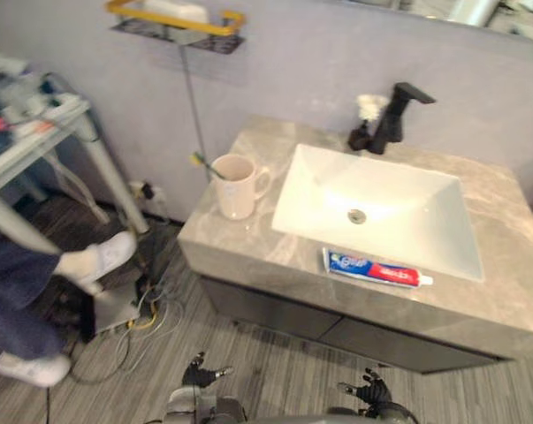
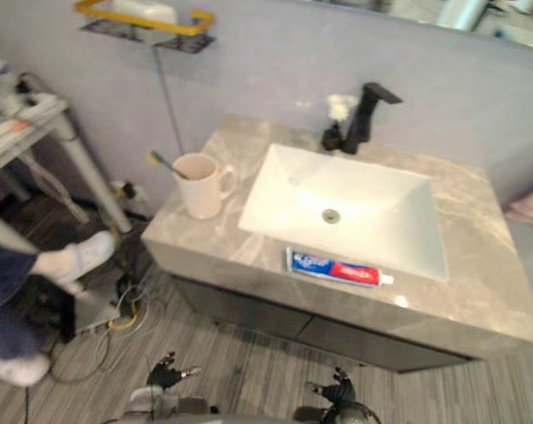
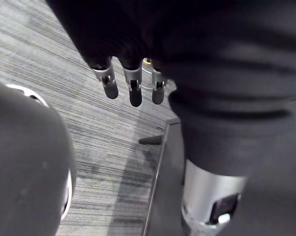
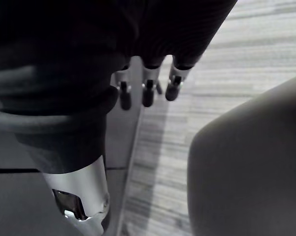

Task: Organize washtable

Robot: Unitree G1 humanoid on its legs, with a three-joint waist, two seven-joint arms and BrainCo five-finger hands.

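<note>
1. The toothpaste tube (image 1: pixel 376 269) lay on the table (image 1: pixel 505 291) just in front of the sink basin (image 1: pixel 372 208). The mug (image 1: pixel 237 187) holding a toothbrush (image 1: pixel 204 163) stood left of the basin.
2. The left hand (image 1: pixel 198 375) and right hand (image 1: pixel 369 390) hung low, well short of the basin, fingers (image 3: pixel 133 91) relaxed and empty.
3. Probably best: reach for the tube first, pinching across its middle.

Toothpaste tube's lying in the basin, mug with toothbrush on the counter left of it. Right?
No. The toothpaste tube lies on the counter in front of the basin, per the left eye view. The mug with toothbrush is as stated.
</note>
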